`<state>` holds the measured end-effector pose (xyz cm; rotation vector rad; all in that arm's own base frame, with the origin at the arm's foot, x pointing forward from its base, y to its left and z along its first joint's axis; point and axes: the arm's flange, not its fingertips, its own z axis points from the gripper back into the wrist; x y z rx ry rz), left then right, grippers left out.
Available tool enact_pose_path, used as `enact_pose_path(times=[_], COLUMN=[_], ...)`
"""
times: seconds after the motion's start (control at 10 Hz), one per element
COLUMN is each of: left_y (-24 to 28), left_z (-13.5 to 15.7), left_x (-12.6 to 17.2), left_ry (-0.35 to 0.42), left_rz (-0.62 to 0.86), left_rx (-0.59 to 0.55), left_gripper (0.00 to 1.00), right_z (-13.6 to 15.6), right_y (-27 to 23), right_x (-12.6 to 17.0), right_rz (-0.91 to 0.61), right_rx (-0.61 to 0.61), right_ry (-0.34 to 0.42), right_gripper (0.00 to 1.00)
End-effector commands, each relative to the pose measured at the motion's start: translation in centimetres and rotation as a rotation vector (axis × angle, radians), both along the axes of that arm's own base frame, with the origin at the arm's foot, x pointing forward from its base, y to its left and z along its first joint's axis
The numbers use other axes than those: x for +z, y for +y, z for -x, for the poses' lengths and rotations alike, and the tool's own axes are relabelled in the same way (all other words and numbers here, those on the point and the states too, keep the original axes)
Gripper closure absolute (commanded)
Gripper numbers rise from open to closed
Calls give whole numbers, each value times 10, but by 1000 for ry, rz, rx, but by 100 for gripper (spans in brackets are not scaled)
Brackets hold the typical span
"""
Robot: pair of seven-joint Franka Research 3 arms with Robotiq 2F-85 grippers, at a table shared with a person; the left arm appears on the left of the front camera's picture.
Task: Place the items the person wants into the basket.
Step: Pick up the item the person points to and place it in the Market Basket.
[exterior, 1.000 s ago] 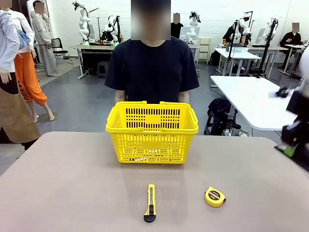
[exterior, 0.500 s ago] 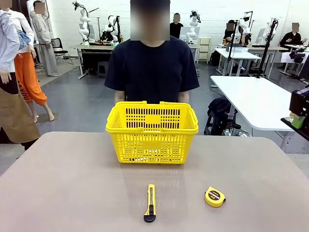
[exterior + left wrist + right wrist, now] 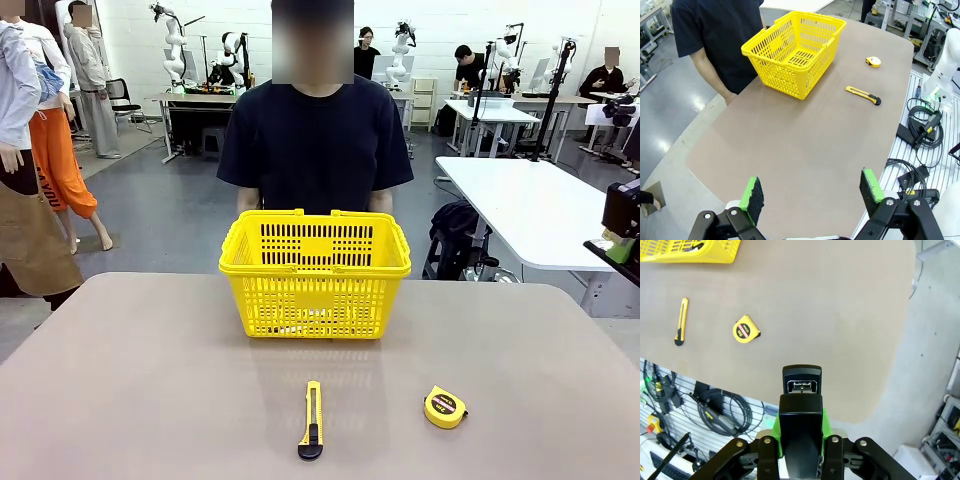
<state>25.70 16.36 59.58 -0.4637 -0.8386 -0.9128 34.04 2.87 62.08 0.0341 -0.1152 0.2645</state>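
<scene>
in the right wrist view, the right gripper [image 3: 801, 440] has its green pads pressed tight against a black stapler [image 3: 801, 412], which stands up between them with its metal mouth facing forward, high above the table's [image 3: 840, 315] right edge. below it lie a round yellow tape measure [image 3: 746, 329] and a yellow knife [image 3: 681, 321]. a corner of the yellow basket [image 3: 690, 250] shows at the top left.

in the left wrist view, the left gripper [image 3: 812, 195] hangs with its fingers spread wide and nothing between them, over the near end of the table. farther off stands the basket, and to the left of it the person [image 3: 715, 40] in a dark shirt.

the risk is judged to be this: the stapler is gripped low on its body, so a quick swing toward the basket could tip it or let it slip, and a short release would drop it on the rim or the table.

the front view shows the basket's [image 3: 315, 275] slotted front wall, with something pale possibly lying inside; the left wrist view looks down into it.
</scene>
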Motion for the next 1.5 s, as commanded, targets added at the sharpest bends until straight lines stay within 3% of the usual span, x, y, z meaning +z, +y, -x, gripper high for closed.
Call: enact_pose_path(times=[0.0, 0.1, 0.2, 0.3, 0.5, 0.8, 1.2, 1.4], left_y=[1, 1, 1, 1, 1, 1, 1, 1], left_z=[-1, -1, -1, -1, -1, -1, -1, -1], left_x=[0, 0, 0, 0, 0, 0, 0, 0], left_ry=[4, 4, 4, 4, 4, 4, 4, 4], left_rz=[-3, -3, -3, -3, -3, -3, -3, -3], left_rx=[3, 3, 3, 3, 3, 3, 3, 3], left_gripper=[0, 0, 0, 0, 0, 0, 0, 0], right_z=[2, 2, 0, -26, -91, -161, -201, -192], right_y=[1, 1, 0, 31, 117, 207, 263, 255], right_x=[2, 2, 0, 11, 25, 9, -16, -16], right_rz=[1, 1, 0, 23, -21, -85, -75, -57], right_rx=[9, 9, 0, 107, 205, 264, 359, 403], right_ry=[2, 2, 0, 28, 28, 37, 20, 52], right_gripper=[87, 87, 69, 69, 69, 69, 69, 69])
